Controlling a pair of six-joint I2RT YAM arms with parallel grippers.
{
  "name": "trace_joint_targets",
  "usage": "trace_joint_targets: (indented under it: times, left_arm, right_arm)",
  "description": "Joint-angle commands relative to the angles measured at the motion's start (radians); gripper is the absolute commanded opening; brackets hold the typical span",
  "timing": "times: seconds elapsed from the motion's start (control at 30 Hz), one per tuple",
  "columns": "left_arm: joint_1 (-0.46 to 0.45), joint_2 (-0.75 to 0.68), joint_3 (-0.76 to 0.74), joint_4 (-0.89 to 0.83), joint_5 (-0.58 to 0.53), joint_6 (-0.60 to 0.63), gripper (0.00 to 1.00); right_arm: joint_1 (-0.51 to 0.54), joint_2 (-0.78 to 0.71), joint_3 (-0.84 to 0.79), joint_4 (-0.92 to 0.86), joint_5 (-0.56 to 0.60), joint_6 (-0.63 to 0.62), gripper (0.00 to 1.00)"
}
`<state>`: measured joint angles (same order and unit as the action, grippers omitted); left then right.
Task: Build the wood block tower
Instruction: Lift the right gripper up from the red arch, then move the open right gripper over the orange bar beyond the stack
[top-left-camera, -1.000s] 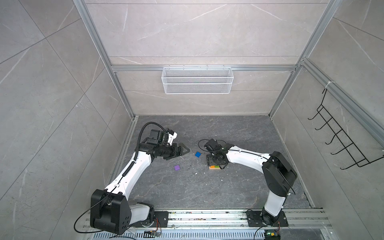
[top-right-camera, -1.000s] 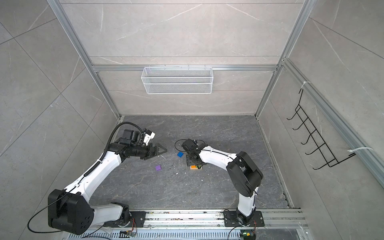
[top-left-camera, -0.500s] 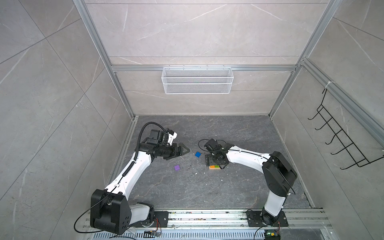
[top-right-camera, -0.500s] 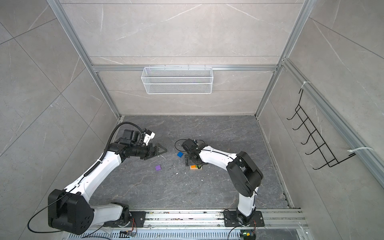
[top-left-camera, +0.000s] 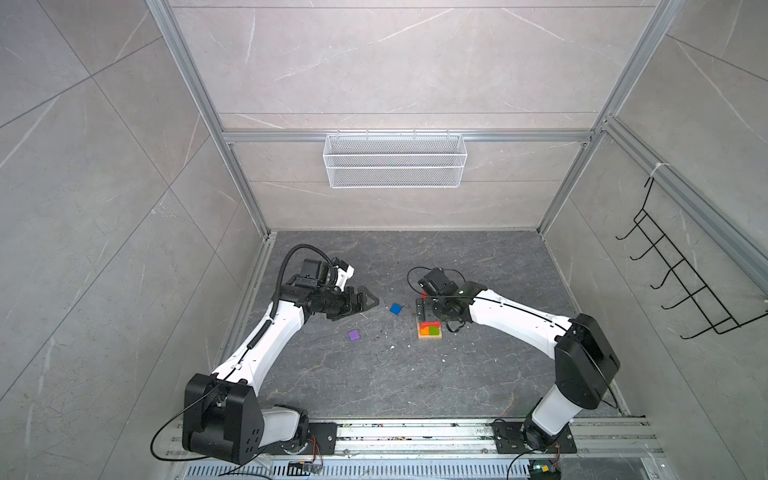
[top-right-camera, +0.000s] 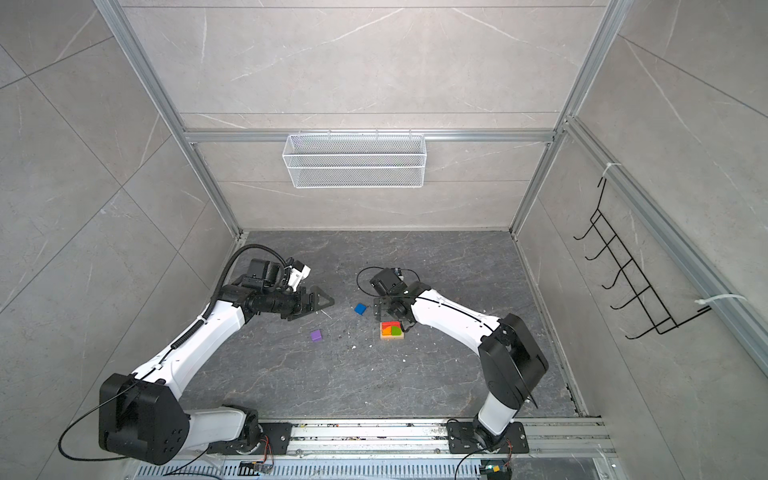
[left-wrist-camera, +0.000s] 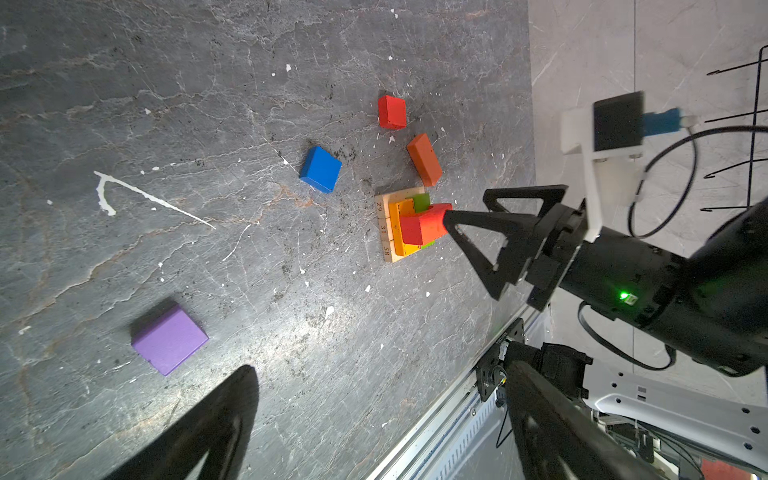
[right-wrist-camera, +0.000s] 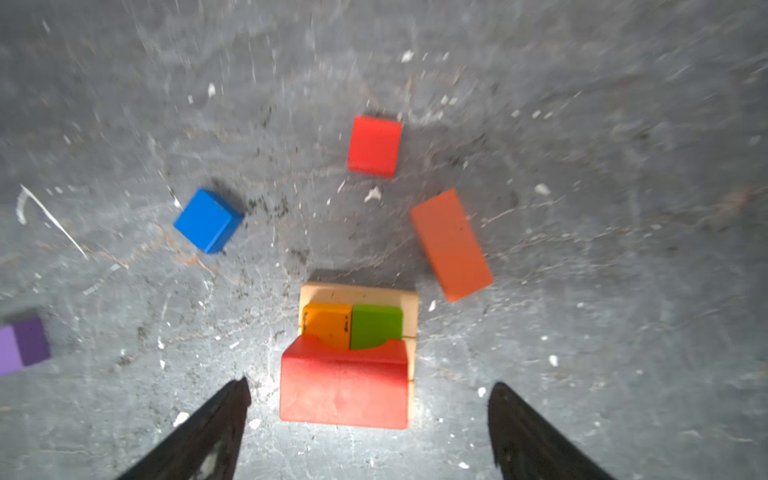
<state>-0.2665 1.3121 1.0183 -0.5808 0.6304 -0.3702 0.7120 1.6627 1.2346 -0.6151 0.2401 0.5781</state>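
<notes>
left end effector (top-left-camera: 361, 309): jaws apart | right end effector (right-wrist-camera: 370, 384): jaws apart, tilted down

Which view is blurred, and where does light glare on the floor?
Right wrist view: motion blur throughout, the small purple wooden cube smeared, a bright patch on the dark grey stone floor beside the red notched wooden block. Left wrist view: sharp, with a milder floor sheen. In both top views: even light, sharp.

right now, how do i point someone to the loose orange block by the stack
On the dark table sits a stack of coloured blocks on a tan base. Just off one corner of that base lies the orange block, flat and loose. It is the only long loose one; the red block, blue block and purple block are squarish.
</notes>
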Motion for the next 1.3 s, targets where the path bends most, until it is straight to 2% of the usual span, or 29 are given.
trace_joint_targets:
  times: [0.0,0.23,0.57,1.27]
  left_arm:
    - [-0.016,0.003,0.015,-0.016,0.013,0.011,0.95]
    - [-0.044,0.016,0.021,-0.020,0.012,0.018,0.95]
    - [-0.053,0.024,0.027,-0.030,0.001,0.024,0.95]
    - [-0.060,0.029,0.029,-0.038,-0.008,0.027,0.95]
  right_arm:
    - [-0.029,-0.058,-0.031,-0.008,0.044,-0.021,0.87]
    - [-0.116,-0.078,-0.074,0.000,0.018,-0.032,0.86]
    - [-0.229,-0.033,-0.186,0.077,-0.127,0.004,0.83]
    - [-0.284,0.102,-0.239,0.173,-0.251,0.050,0.81]
